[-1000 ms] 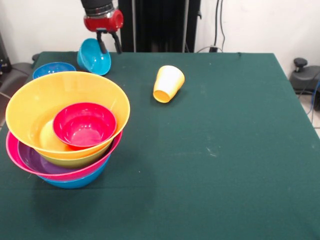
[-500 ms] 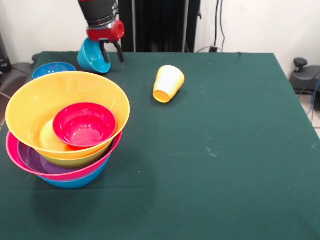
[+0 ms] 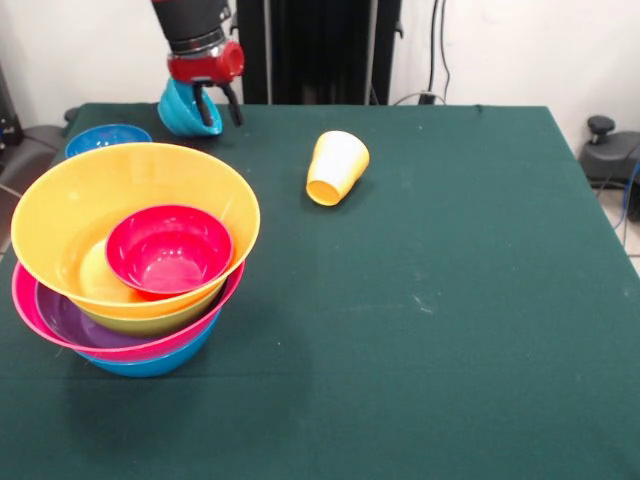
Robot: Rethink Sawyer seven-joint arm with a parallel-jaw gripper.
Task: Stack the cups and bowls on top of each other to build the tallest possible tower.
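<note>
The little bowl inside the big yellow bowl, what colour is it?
The little bowl is bright pinkish red, seen best in the front view.

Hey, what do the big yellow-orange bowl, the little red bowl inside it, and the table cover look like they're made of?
Yellow-orange bowl: likely hard plastic with a glossy finish; its smooth, evenly coloured walls carry soft highlights. Small red bowl: seemingly the same glossy plastic, with bright reflections on its inner wall. Table cover: probably matte dark green cloth, with no shine, faint lint specks and edges draped over the table.
</note>
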